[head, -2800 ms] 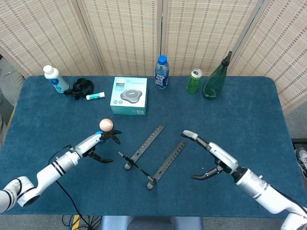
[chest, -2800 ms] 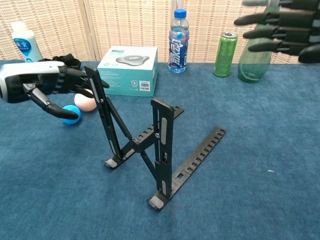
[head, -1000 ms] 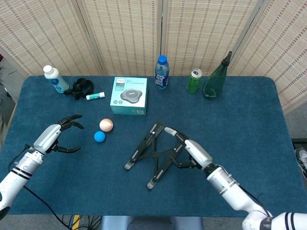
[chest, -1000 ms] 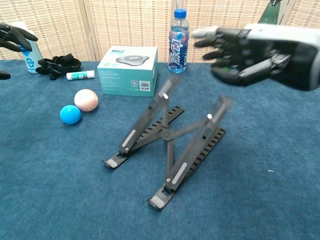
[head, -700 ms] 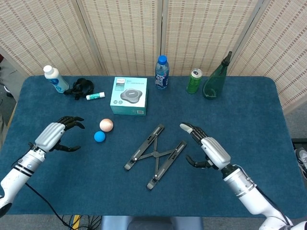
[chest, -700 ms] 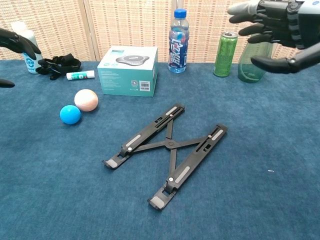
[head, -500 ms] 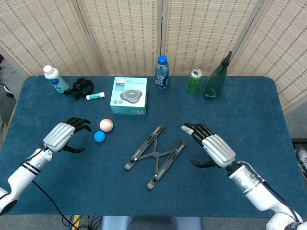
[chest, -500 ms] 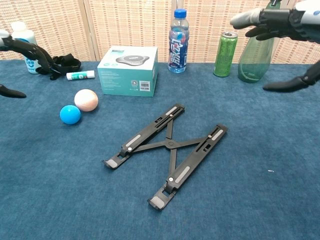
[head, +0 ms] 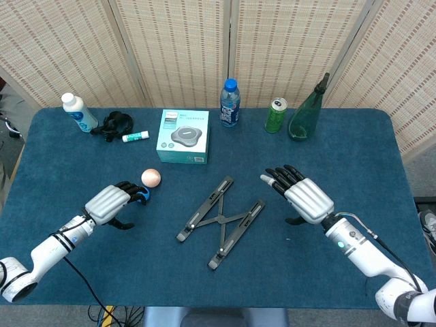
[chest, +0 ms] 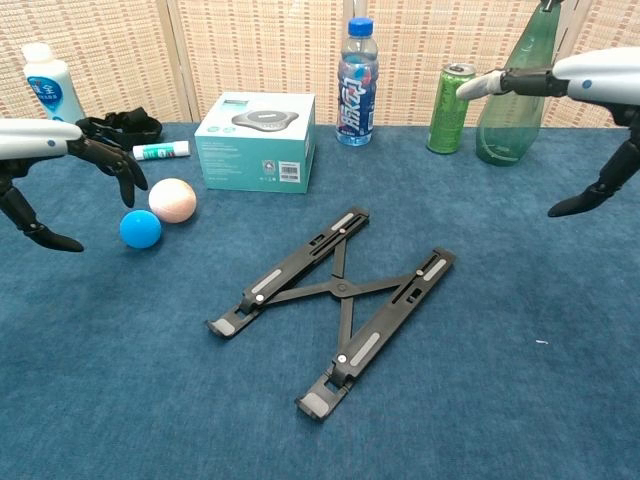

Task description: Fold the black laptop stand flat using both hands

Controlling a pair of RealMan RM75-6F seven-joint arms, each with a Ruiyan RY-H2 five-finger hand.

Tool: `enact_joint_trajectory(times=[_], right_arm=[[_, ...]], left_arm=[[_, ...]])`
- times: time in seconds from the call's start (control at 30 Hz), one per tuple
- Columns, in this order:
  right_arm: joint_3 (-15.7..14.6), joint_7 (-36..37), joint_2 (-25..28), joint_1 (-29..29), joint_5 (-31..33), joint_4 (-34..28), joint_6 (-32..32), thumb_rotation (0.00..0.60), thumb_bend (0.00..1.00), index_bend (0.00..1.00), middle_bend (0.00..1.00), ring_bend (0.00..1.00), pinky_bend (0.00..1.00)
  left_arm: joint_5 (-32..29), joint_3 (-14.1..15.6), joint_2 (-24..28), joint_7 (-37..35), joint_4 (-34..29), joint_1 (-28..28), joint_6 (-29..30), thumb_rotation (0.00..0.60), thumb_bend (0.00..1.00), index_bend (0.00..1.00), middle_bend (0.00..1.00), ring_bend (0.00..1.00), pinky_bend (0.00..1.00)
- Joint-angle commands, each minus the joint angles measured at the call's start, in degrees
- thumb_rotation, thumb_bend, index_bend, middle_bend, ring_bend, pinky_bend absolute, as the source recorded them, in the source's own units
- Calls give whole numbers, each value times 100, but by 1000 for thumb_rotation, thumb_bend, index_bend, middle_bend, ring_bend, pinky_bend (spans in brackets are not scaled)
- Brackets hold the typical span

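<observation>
**Stand lying flat, both robot hands empty**

The black laptop stand [head: 221, 222] is lying collapsed flat on the blue worktop [head: 354, 157], its two bars side by side, joined by an X-shaped link. The left robot hand [head: 112, 202] is hovering to the stand's left with fingers spread and curved, holding nothing, just beside the blue ball [chest: 140, 229] and the peach ball [head: 150, 178]. The right robot hand [head: 304, 195] is hanging to the stand's right, fingers apart and empty.
</observation>
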Motion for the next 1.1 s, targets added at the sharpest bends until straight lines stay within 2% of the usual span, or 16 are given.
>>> enact_joint_trajectory(times=[0.03, 0.17, 0.47, 0.7, 1.1], right_arm=[[9, -56, -128, 71, 39, 99, -106, 600, 0, 0, 0, 0, 0], [-8, -197, -272, 123, 13, 191, -159, 600, 0, 0, 0, 0, 0], [-158, -415, -743, 230, -102, 608, -343, 600, 0, 0, 0, 0, 0], [-238, -473, -1412, 415, -274, 1432, -508, 600, 0, 0, 0, 0, 0], [-316, -282, -2511, 700, -462, 2944, -647, 600, 0, 0, 0, 0, 0]], left_arm=[[192, -22, -307, 273, 312, -110, 105, 600, 147, 285, 201, 181, 147], [279, -65, -646, 182, 669, -235, 182, 600, 147, 209, 178, 175, 147], [327, -69, -1063, 44, 1192, -447, 221, 600, 147, 200, 166, 151, 147], [102, -69, -916, -47, 1172, -318, 358, 600, 147, 200, 166, 151, 148], [-24, 34, -436, 68, 686, -14, 682, 600, 147, 200, 166, 151, 147]])
